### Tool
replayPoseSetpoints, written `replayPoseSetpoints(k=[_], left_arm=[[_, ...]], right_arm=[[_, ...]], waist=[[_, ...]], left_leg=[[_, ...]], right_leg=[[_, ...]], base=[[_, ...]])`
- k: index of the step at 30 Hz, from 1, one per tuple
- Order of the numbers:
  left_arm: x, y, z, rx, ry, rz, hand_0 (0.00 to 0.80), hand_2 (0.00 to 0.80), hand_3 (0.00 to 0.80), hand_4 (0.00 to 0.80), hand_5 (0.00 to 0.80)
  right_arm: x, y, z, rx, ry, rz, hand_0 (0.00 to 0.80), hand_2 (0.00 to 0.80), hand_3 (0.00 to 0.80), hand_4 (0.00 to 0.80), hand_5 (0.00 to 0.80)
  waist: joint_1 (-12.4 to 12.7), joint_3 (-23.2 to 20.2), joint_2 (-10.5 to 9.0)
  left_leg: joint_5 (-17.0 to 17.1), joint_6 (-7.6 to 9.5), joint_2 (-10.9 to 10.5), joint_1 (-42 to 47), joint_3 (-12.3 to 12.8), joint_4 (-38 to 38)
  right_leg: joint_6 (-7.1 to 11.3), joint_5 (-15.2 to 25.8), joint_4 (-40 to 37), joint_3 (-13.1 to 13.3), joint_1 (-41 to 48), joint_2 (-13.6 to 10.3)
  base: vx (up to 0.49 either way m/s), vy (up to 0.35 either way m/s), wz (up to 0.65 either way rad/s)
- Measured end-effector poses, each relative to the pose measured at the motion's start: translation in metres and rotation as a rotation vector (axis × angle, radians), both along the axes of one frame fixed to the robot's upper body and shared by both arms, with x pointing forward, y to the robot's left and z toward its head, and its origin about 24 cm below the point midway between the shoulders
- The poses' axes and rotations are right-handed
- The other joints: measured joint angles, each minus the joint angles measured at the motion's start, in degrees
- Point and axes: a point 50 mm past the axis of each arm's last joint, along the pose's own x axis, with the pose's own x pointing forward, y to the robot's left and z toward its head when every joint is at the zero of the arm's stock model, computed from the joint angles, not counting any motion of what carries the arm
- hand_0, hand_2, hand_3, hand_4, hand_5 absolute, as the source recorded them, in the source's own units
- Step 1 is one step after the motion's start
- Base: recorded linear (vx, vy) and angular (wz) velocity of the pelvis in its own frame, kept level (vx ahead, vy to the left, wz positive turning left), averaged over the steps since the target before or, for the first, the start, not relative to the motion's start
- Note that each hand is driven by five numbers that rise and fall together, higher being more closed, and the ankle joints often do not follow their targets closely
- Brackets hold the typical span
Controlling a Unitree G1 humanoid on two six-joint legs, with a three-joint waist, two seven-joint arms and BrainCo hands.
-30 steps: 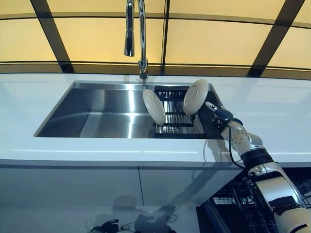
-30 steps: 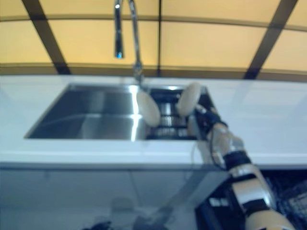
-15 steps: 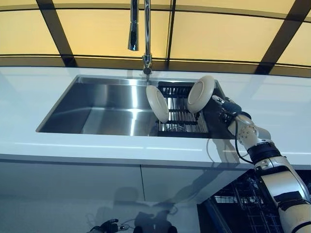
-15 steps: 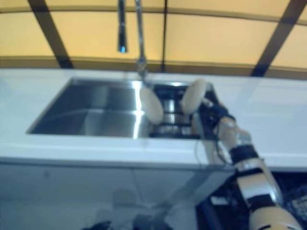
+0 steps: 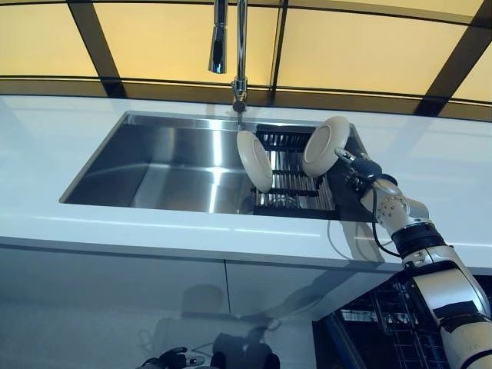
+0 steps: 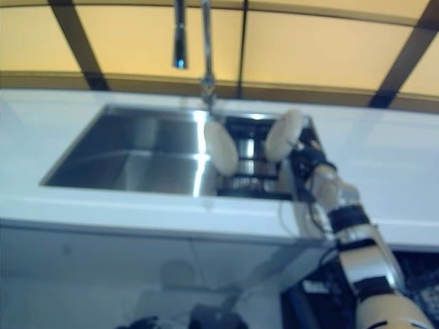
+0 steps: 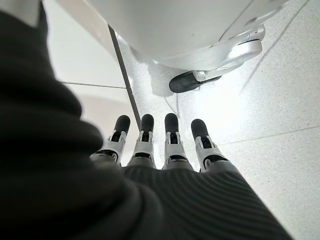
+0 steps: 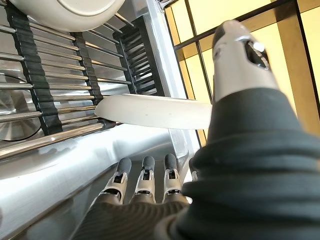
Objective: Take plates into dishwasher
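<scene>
Two plates stand on edge in the black drying rack (image 5: 288, 184) inside the sink (image 5: 165, 169): a right plate (image 5: 325, 145) and a left plate (image 5: 254, 161). The right hand (image 5: 360, 171), fingers straight and empty, sits just right of the right plate, whose rim runs across its thumb. The left hand (image 7: 160, 145) hangs open below, well away.

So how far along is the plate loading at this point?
Nothing is loaded yet: both plates, the left plate and the right plate, stand in the sink rack. The right hand is open beside the right plate, not gripping. The left hand hangs idle. Both transfers to the dishwasher remain.
</scene>
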Motion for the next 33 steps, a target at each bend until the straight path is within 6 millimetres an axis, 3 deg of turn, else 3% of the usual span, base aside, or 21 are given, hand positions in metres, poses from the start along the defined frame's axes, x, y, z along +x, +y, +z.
replayPoseSetpoints(k=[33], left_arm=[[0.007, -0.003, 0.001, -0.009, -0.011, -0.030, 0.000, 0.000, 0.000, 0.000, 0.000]], right_arm=[[-0.001, -0.015, -0.007, -0.017, 0.055, -0.074, 0.000, 0.000, 0.000, 0.000, 0.000]], waist=[[1.0, 2.7, 2.54]], left_leg=[[0.2, -0.30, -0.1, 0.0, -2.8, 0.3]], right_leg=[[-0.19, -1.0, 0.1, -2.6, 1.2, 0.0]], base=[[0.020, -0.018, 0.04]])
